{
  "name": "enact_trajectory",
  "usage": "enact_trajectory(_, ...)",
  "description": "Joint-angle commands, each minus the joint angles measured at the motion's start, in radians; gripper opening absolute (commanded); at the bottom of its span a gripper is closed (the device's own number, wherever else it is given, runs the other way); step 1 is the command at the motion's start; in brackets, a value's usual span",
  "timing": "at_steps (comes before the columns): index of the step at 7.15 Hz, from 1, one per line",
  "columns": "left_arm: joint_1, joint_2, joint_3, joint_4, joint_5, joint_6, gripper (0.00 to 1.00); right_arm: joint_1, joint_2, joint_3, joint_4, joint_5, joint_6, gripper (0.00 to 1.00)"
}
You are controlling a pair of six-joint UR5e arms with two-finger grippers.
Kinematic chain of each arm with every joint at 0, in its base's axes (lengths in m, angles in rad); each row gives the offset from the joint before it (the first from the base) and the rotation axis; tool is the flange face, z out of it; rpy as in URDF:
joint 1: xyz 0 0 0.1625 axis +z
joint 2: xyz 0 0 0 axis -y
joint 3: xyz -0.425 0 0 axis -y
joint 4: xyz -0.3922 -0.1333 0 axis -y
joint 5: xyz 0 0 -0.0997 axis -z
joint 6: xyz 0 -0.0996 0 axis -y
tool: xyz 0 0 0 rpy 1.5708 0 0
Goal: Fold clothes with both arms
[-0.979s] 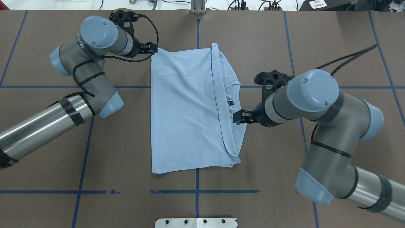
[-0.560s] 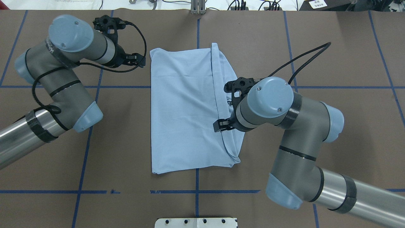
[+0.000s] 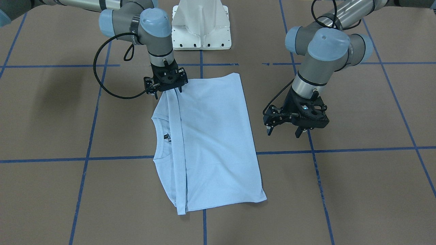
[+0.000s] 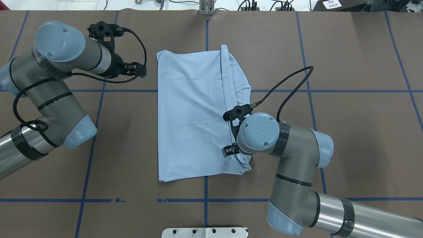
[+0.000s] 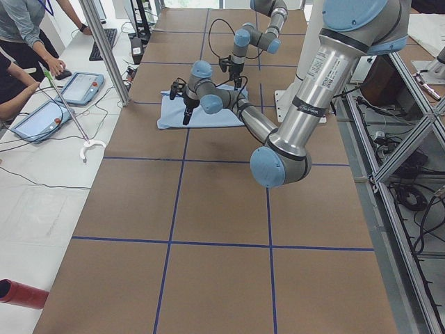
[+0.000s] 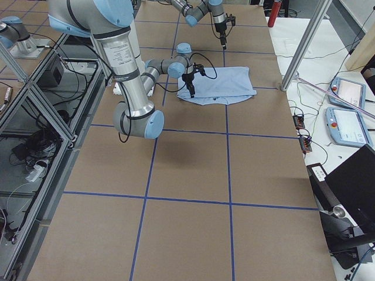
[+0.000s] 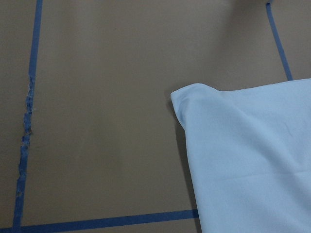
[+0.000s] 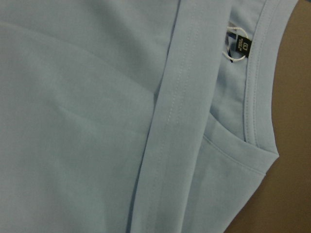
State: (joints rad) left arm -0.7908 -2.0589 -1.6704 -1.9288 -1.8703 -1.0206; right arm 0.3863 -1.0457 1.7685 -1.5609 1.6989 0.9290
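A brown table (image 4: 363, 148), gridded with blue tape lines (image 4: 231, 200), sits under even light. Alongside runs a white bench (image 5: 42, 202) carrying two tablets (image 5: 81, 88), an aluminium post (image 5: 104, 49) at its edge.

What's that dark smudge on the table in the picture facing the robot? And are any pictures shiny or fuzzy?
Front-facing view: a soft shadow on the table, likely cast by an arm. Overhead view: bright glare streaks on the right arm's silver tube. Right wrist view: very close to the T-shirt, its tag too soft to read. Left wrist view: fairly sharp.
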Motion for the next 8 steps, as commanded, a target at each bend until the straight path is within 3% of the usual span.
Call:
enact_trajectory(1,0.004,0.005,0.011,-0.007,0.0,-0.001,1.0,-0.004,-0.002,-0.012,-0.014,-0.001,-0.016,1.0)
enact_trajectory(8,0.022,0.01,0.011,-0.013,0.002,-0.036,1.0,-0.012,-0.011,-0.03,-0.019,-0.002,-0.016,1.0)
